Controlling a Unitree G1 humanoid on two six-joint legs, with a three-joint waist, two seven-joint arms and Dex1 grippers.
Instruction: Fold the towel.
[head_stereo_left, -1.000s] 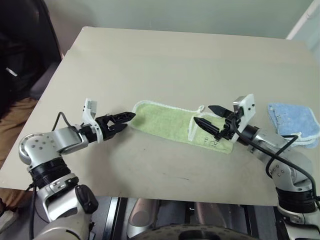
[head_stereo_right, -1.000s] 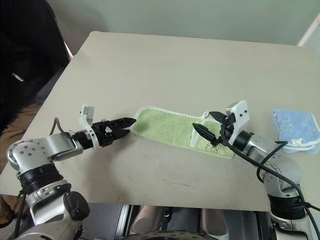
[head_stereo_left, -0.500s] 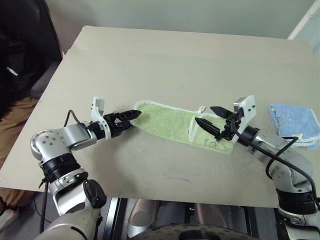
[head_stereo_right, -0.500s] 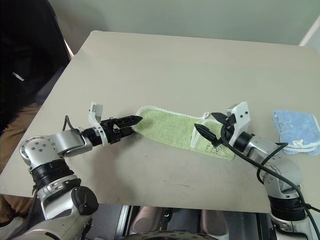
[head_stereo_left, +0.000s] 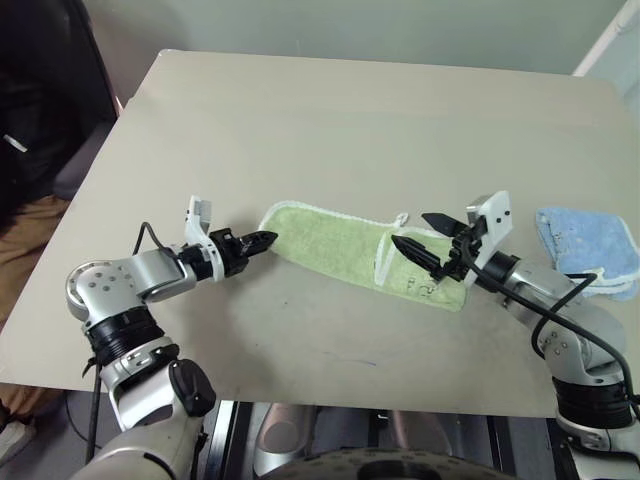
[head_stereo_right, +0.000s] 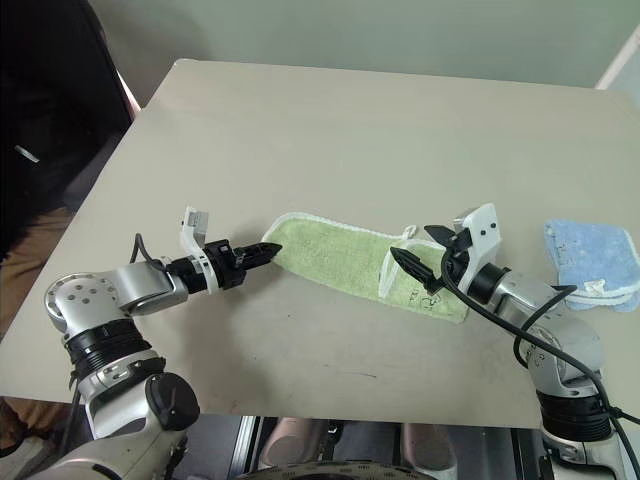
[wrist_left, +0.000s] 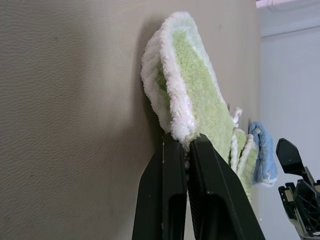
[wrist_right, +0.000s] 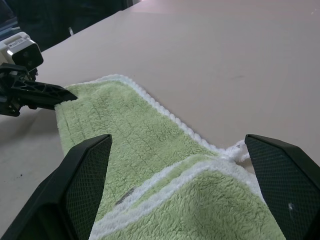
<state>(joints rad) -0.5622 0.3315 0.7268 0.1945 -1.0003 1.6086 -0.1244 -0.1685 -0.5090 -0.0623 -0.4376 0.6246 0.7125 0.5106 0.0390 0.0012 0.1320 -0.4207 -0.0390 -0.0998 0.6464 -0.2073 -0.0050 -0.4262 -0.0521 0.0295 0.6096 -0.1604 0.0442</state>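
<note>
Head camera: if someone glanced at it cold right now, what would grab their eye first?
The light green towel lying stretched out in the middle of the tan table, its right end already doubled over. The left gripper is shut on the towel's left edge, while the right gripper hangs open over the folded right end. After that, a folded light blue towel at the table's right edge.

Nothing can be read with any certainty. The light green towel (head_stereo_left: 352, 253) carries a faint dark marking on its folded end, near the right gripper (head_stereo_left: 418, 236); it may be lettering or a stitched logo, but it is too small and soft to make out as words or numbers.
</note>
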